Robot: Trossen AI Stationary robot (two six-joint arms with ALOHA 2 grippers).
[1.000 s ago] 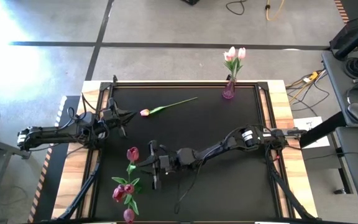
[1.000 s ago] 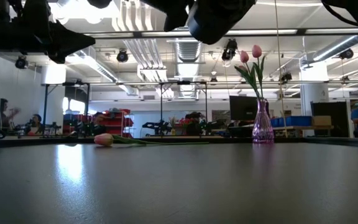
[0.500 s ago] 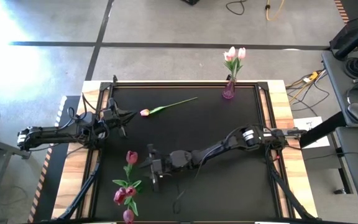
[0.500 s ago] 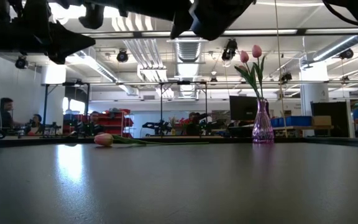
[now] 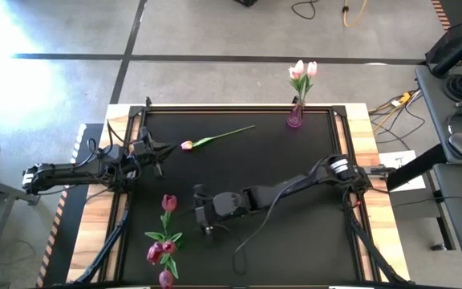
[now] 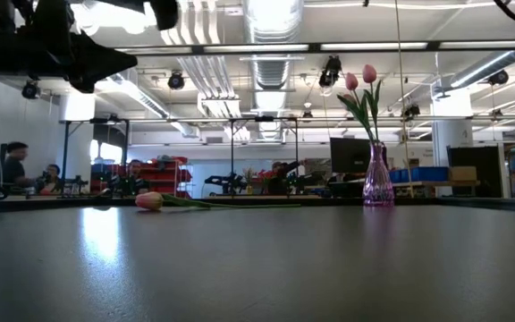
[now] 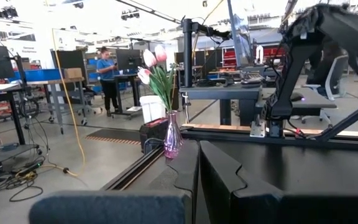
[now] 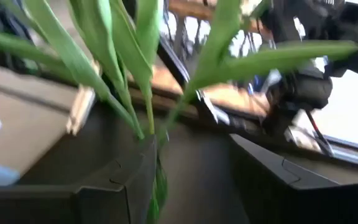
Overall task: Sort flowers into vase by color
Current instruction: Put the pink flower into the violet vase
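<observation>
A dark work surface (image 5: 295, 233) framed in pale wood is seen from above, with two dark robot arms reaching over it. The right pincer (image 5: 201, 215) stretches far across to the near left part of the surface, just beside a dark magenta tulip (image 5: 169, 203) that stands up from a purple vase (image 5: 165, 277) at the near edge, where more magenta heads cluster low. In the right wrist view its fingers (image 8: 120, 180) are spread, with green stems and leaves (image 8: 129, 81) rising between and ahead of them; whether they touch the stem cannot be told. The arm probably sits here because this vase collects the dark flowers and the tall tulip needs settling or releasing. The left pincer (image 5: 164, 149) waits near the left edge, its fingers (image 7: 219, 171) pressed together and holding nothing, pointing toward a single pale pink tulip (image 5: 215, 138) that lies flat on the far left part of the surface, well apart from either vase. A second purple vase (image 5: 295, 116) at the far edge, right of centre, already holds two pale pink tulips (image 5: 302, 70), so the lying flower likely belongs there. The middle and right of the surface are open, giving free room to carry a stem across; the tight spots are the two vases standing close to the edges, where a nudge could tip them off.
</observation>
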